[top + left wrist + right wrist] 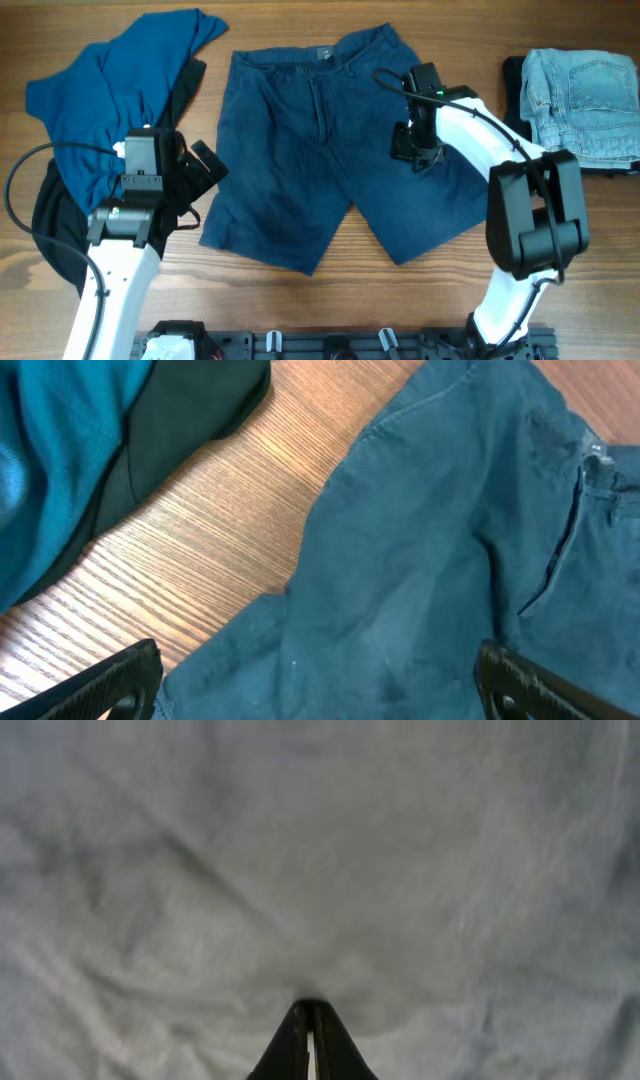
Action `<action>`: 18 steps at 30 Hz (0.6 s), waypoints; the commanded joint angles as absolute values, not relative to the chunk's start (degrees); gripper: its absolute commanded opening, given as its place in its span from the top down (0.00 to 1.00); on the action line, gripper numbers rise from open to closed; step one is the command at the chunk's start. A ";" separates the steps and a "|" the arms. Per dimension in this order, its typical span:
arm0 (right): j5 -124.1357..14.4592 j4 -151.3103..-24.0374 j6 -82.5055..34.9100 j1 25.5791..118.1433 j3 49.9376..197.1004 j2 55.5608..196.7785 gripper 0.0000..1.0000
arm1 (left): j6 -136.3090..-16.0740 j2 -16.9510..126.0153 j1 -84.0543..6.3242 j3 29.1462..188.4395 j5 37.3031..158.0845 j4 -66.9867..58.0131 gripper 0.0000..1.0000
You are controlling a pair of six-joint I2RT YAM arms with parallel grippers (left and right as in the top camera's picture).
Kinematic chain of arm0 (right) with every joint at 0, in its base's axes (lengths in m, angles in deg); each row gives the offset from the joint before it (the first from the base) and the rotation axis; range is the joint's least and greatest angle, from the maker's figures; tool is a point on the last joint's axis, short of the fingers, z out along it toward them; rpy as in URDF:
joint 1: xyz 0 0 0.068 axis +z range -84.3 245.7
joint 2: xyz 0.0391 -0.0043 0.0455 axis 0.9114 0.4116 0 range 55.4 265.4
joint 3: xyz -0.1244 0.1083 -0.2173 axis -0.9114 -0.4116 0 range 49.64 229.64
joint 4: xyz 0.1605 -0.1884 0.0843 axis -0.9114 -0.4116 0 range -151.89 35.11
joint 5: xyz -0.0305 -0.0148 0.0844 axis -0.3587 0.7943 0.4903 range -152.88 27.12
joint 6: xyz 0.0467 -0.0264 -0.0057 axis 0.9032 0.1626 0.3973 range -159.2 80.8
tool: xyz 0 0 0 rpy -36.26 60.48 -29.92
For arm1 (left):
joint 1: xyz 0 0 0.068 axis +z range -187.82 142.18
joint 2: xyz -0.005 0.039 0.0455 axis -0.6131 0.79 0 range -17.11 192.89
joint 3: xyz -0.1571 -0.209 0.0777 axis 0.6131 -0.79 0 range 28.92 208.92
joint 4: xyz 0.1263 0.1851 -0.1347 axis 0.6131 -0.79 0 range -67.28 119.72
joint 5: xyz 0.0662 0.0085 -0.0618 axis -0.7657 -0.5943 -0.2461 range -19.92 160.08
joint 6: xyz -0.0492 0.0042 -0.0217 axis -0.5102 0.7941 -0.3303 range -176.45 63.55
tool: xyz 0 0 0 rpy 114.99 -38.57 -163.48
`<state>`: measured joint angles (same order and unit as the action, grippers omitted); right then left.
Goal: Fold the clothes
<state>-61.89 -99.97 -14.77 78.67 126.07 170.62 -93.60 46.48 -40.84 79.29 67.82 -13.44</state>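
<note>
Even bright light, soft shadows, sheen on the table (262,460), washed-out blur in right wrist view

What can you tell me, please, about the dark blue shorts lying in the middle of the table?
The shorts are dark navy and denim-like, with a waistband and fly. They lie flat and unfolded, front up, on the wooden table, waistband away from the robot, legs spread, lightly creased. The right claw is shut on the cloth of one leg.
</note>
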 commanded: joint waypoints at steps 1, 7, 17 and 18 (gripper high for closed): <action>-63.55 -97.24 -15.78 75.74 125.74 173.83 0.96 | -92.66 47.40 -40.54 79.83 67.01 -13.04 0.00; -63.33 -88.95 -21.46 71.61 125.74 178.44 0.86 | -92.68 48.79 -40.54 79.83 67.01 -12.41 0.00; -66.15 -65.57 -25.81 69.49 125.89 188.52 0.69 | -92.66 50.19 -40.54 79.83 67.01 -9.83 0.00; -66.63 -63.80 -26.64 69.23 126.22 189.22 0.68 | -92.66 50.19 -40.54 79.83 67.01 -9.77 0.00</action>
<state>-61.89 -64.67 -24.56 70.58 129.13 180.04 -93.58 49.63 -40.84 79.29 67.82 -10.11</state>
